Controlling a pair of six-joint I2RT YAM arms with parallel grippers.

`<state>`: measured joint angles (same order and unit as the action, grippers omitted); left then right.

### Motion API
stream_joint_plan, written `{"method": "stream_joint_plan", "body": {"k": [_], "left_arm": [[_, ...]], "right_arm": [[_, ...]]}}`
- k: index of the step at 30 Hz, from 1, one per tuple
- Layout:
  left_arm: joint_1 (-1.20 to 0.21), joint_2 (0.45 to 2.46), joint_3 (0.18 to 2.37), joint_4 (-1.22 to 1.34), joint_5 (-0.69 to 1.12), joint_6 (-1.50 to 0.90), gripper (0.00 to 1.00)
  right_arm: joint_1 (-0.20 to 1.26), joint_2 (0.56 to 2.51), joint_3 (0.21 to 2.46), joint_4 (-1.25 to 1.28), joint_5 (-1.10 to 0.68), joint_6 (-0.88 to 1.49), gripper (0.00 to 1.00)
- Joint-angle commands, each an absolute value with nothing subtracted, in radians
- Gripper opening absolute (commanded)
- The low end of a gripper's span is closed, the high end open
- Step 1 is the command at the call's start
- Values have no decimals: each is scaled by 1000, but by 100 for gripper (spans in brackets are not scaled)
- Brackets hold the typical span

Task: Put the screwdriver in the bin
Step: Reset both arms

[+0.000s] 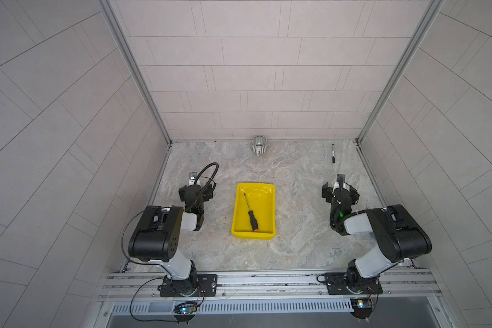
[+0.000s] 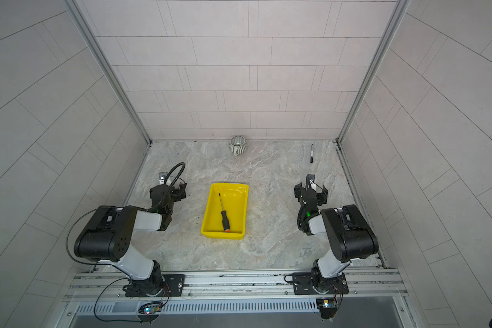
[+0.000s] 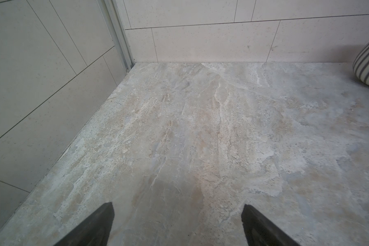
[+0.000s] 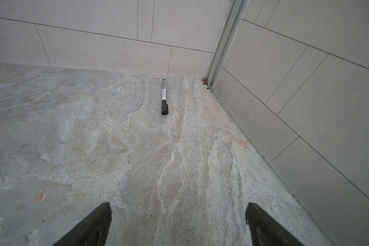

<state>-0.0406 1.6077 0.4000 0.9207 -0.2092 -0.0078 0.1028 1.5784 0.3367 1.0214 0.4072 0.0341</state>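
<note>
Already the screwdriver [image 1: 250, 211] lies inside the bin [image 1: 269, 205], between the left gripper [image 1: 196, 190] and right gripper [image 1: 340, 191], both spread wide and empty.

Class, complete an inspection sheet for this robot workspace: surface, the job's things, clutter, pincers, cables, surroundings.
Surface: marbled grey table, flat.
Job's things: screwdriver lies flat inside the yellow bin, orange end toward the robot.
Clutter: ribbed cup at the back wall; marker near the back right corner.
Pincers: left pincer and right pincer open, empty, either side of the bin.
Cables: black cable loops over the left wrist.
Surroundings: tiled walls on three sides.
</note>
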Motion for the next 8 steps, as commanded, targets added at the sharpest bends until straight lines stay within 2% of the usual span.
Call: {"method": "stream_joint_plan", "body": {"k": [1, 8], "left_arm": [[-42, 1586, 394, 927, -207, -18, 100], [-43, 1586, 393, 927, -207, -18, 100]], "right_arm": [[104, 1590, 346, 1025, 411, 29, 99], [104, 1589, 344, 1026, 410, 31, 99]]}}
